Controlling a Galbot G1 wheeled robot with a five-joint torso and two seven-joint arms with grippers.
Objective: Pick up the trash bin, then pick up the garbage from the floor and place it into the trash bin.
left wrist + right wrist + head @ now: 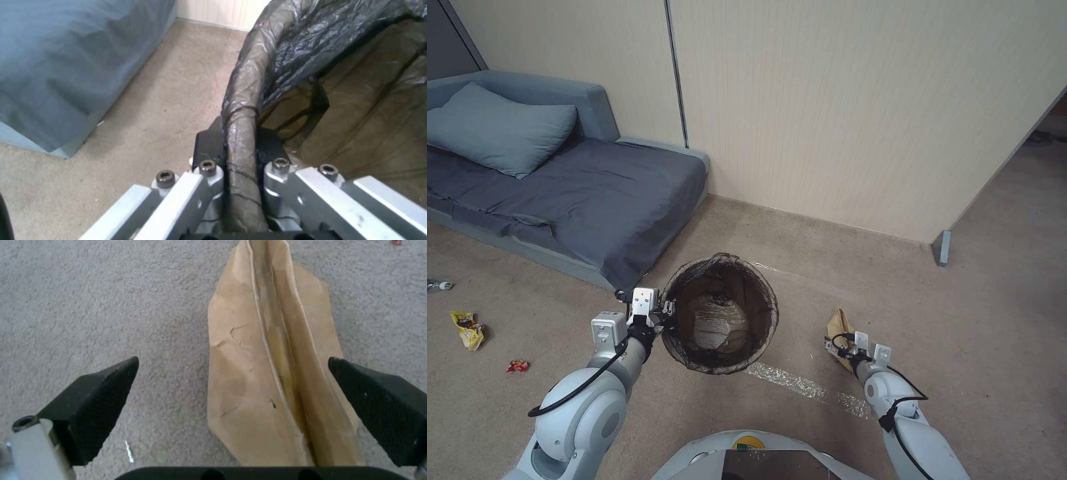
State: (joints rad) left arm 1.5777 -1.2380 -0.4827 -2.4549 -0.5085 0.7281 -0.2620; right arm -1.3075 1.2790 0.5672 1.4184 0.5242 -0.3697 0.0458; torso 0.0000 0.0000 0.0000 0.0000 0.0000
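The left gripper (240, 150) clamps the rim of the round, dark-bag-lined trash bin (719, 313). The right gripper (233, 406) hangs spread over the creased tan paper bag (271, 373) on the carpet; it should descend squarely, straddling the central fold, before pinching.

One trash bin (719, 313), one paper bag (271, 366), one yellow wrapper (468, 329), one red wrapper (518, 365)

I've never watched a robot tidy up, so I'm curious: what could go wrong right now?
The left gripper holds the trash bin only by its bag-covered rim, so the bin might slip or tilt. The right gripper is open around the tan paper bag on the carpet; the flat bag could crumple or slide away as the fingers close.
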